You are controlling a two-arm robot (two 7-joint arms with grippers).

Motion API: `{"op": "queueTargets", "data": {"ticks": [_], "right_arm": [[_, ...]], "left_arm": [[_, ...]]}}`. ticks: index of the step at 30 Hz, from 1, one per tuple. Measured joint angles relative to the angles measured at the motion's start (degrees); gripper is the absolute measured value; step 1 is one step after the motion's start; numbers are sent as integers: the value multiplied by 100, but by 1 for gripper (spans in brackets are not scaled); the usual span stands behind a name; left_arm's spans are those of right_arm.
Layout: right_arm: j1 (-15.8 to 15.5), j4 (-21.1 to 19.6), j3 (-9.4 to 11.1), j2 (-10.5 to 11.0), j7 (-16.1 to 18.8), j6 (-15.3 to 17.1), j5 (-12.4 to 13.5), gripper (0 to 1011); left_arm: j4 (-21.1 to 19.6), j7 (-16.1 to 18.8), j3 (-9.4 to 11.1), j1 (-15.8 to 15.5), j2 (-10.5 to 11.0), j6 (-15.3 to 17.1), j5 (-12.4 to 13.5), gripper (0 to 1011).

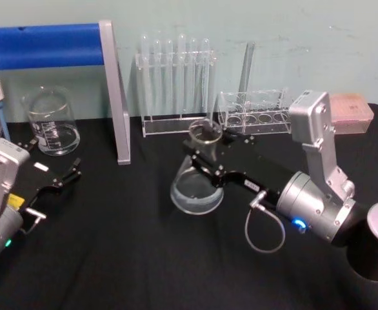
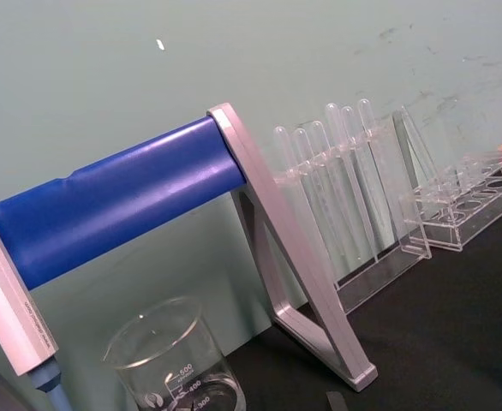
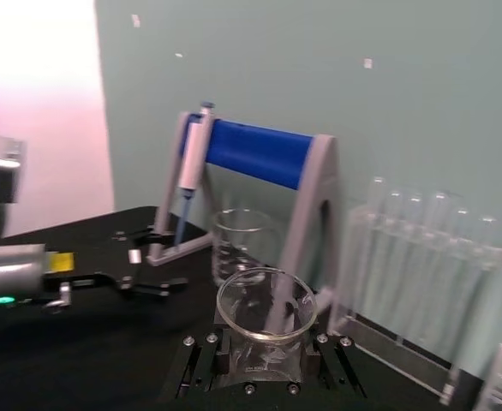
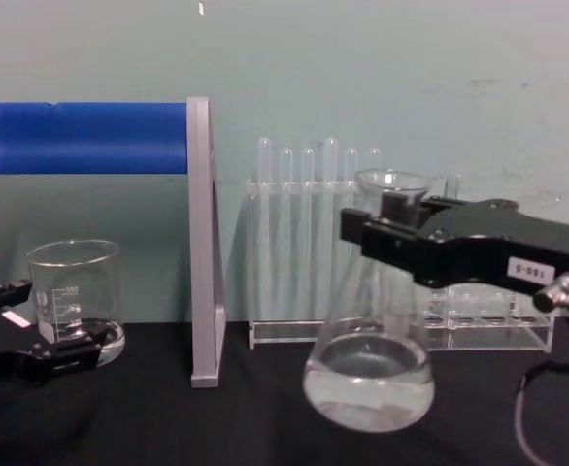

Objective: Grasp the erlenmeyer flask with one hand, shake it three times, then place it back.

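The glass beaker carries white printed graduation numbers. In the left wrist view they read 500, then 400 and 300 lower down the scale, and the chest view shows the 500 at the top of the scale. A small white label on the right gripper bears dark characters, perhaps 155-5, too small to read surely.

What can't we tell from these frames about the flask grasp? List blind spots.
- Lift state: the head and chest views don't settle whether the erlenmeyer flask base touches the table; the dark surface hides any gap.
- Flask neck: in the right wrist view, hidden below the rim by the right end effector body.
- Flask markings: too blurred to read.
- Left end effector, parked at the table's left: body cut off by the chest view's left edge.
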Motion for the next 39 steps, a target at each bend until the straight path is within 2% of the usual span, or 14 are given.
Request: {"op": "queueTargets", "data": {"ticks": [8, 20, 30, 39], "right_arm": [[-64, -198, -243, 110, 104, -14, 67, 453], [-52, -266, -403, 185, 96, -15, 110, 453], [57, -67, -233, 131, -134, -28, 140, 453], [239, 293, 86, 28, -427, -52, 105, 453]], "left_arm": [[0, 0, 0, 0, 0, 0, 0, 1001], [0, 0, 0, 0, 0, 0, 0, 1001], [0, 0, 0, 0, 0, 0, 0, 1000], [0, 0, 0, 0, 0, 0, 0, 1001]]}}
